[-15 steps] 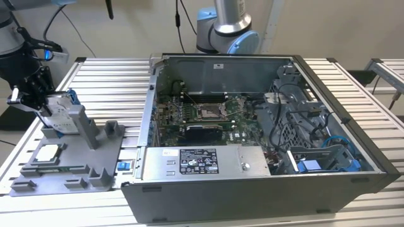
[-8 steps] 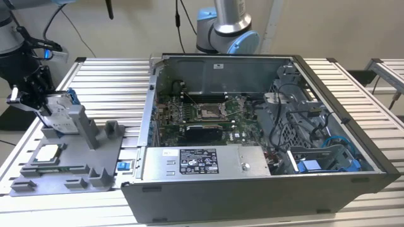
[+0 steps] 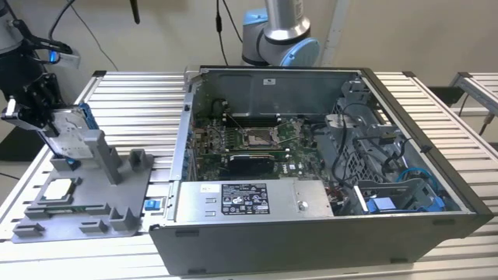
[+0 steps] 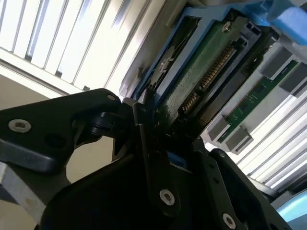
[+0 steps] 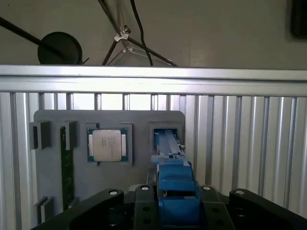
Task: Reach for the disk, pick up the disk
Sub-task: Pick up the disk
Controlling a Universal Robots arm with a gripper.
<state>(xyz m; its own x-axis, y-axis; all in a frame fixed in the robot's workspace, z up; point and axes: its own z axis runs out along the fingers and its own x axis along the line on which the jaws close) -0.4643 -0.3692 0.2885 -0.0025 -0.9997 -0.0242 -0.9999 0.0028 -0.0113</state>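
Disk (image 3: 72,129): flat silver-metal hard drive in a bright blue plastic carrier frame. It stands on edge at the exterior view's left, in the upright slot of a grey plastic fixture plate (image 3: 116,175). In the second wrist view its green circuit-board underside and connector row (image 4: 206,76) face the camera.

Surroundings: the plate lies flat on a slatted aluminium table (image 3: 132,93). A small white-and-silver square chip (image 3: 58,188) sits in a pocket on the plate, near the disk's slot but apart from it. In the first wrist view the chip (image 5: 106,145) lies just beside the slot, with a dark green memory strip (image 5: 67,163) beyond it. A grey stepped post (image 3: 102,149) of the plate rises just beside the disk on the side toward the case. A large open grey computer case (image 3: 311,239) fills the middle and the exterior view's right. It holds a blue plastic bay (image 3: 389,204) at its near right corner, well apart from the disk.

Room: open air above the disk; bare slats beyond the plate's far edge.

Arm: the grey-and-blue arm base (image 3: 280,32) stands behind the case. The black gripper (image 3: 48,119) meets the disk from the exterior view's left, tilted.

Fingers (image 5: 144,203): in the first wrist view they sit on either side of the blue frame (image 5: 175,191), pressed against it and grasping the disk.
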